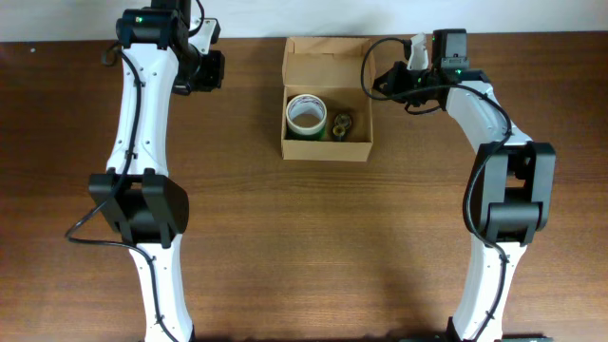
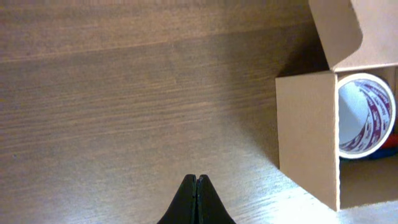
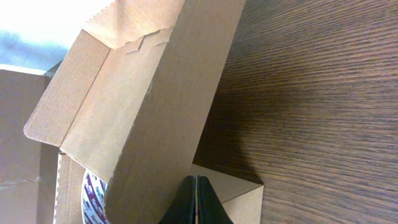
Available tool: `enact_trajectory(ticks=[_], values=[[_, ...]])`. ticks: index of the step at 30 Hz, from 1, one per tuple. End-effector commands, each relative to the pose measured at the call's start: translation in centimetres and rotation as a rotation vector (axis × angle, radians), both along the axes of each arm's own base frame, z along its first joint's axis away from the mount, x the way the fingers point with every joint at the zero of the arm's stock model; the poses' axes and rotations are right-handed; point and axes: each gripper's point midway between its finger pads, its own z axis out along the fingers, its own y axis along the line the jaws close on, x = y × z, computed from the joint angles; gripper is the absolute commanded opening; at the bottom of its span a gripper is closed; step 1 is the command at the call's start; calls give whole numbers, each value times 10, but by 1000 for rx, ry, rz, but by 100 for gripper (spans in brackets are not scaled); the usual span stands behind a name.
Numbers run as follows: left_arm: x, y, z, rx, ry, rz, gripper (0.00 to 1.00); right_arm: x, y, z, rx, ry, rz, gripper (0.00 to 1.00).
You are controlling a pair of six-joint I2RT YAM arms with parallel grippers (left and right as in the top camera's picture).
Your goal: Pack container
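- Count from the overhead view: one container (image 1: 328, 59), lid flap lying open toward 12 o'clock. It sits on the desk (image 1: 285, 247), at 12 o'clock from the desk's centre.
- Two things lie in it: one tape roll (image 1: 306, 114) and one small dark item (image 1: 342, 123) at the roll's 3 o'clock. You cannot tell what the dark item is.
- There are two arms and two claws, one to each side of the container, at its 9 and 3 o'clock.
- Left wrist view only: the left claw (image 2: 196, 182) has its tips pressed together with nothing between them, over bare desk and apart from the container. This view shows maroon print on the roll; the overhead does not.
- Right wrist view only: the right claw (image 3: 196, 182) also has its tips together, close against a side flap. You cannot tell whether it touches the flap.
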Motion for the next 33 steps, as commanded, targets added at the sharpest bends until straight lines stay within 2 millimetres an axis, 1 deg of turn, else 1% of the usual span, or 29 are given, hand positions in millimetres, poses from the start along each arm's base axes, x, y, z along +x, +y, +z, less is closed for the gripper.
enact_trajectory(ticks=[1,2,5,8,10,16,19,22,23,27,29,31,33], values=[[3,-1,-30,-18,61,25,2,1,3,-2,21,2,16,4],[3,-5,-37,-44,79,24,2,1,0,-2,17,2,10,4],[6,-30,-60,-182,130,-18,1,3,-8,-5,2,7,-13,4],[12,-58,-72,-354,145,-65,1,4,-24,-10,-23,28,-54,4],[23,-77,-74,-484,130,-77,2,3,-37,-13,-30,46,-80,4],[54,-108,-62,-787,79,-83,2,-2,-60,-17,-23,85,-120,4],[67,-114,-64,-864,79,-44,1,-4,-62,-19,-14,104,-131,4],[75,-115,-77,-888,100,6,2,-4,-62,-23,10,138,-160,4],[76,-115,-82,-894,113,22,2,-3,-61,-25,24,149,-165,4],[77,-116,-112,-926,189,92,2,-6,-53,-42,88,202,-160,4],[77,-117,-123,-942,219,112,1,-7,-50,-51,116,229,-158,4],[75,-120,-129,-945,232,111,2,-8,-46,-56,141,238,-140,4],[75,-122,-131,-944,231,107,1,-7,-41,-55,166,226,-119,4]])
